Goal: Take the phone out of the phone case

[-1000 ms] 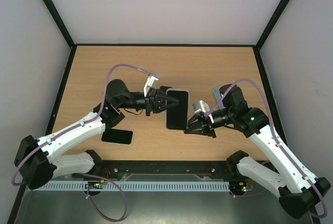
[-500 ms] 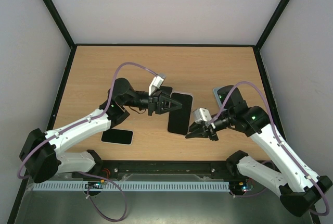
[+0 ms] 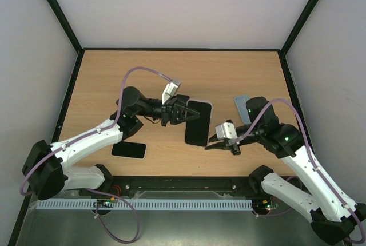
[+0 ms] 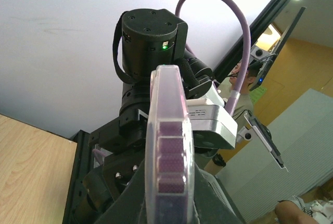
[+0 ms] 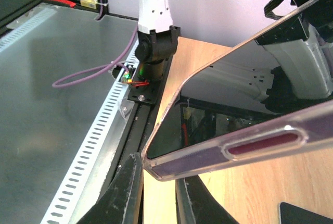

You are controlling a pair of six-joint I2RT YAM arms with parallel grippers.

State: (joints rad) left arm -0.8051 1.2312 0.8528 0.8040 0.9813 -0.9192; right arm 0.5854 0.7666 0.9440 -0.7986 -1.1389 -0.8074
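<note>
A black phone in a clear, purple-tinted phone case (image 3: 197, 123) is held off the table at mid-centre. My left gripper (image 3: 184, 112) is shut on its left long edge; the left wrist view shows that case edge (image 4: 169, 146) standing straight up between the dark fingers of the left gripper (image 4: 169, 195). My right gripper (image 3: 213, 142) is at the phone's near right corner. In the right wrist view the case corner (image 5: 158, 166) sits between the two narrow-set but still open fingers (image 5: 125, 193) of the right gripper (image 5: 156, 174). The phone's screen (image 5: 234, 88) faces up.
A second black phone (image 3: 128, 150) lies flat on the table near the left arm. A blue-grey slab (image 3: 241, 107) lies behind the right arm. The metal rail and slotted cable duct (image 5: 93, 146) run along the near table edge.
The left arm carried the cased phone slightly to the right. The right gripper stayed at the phone's near right corner and its jaws narrowed a little.
</note>
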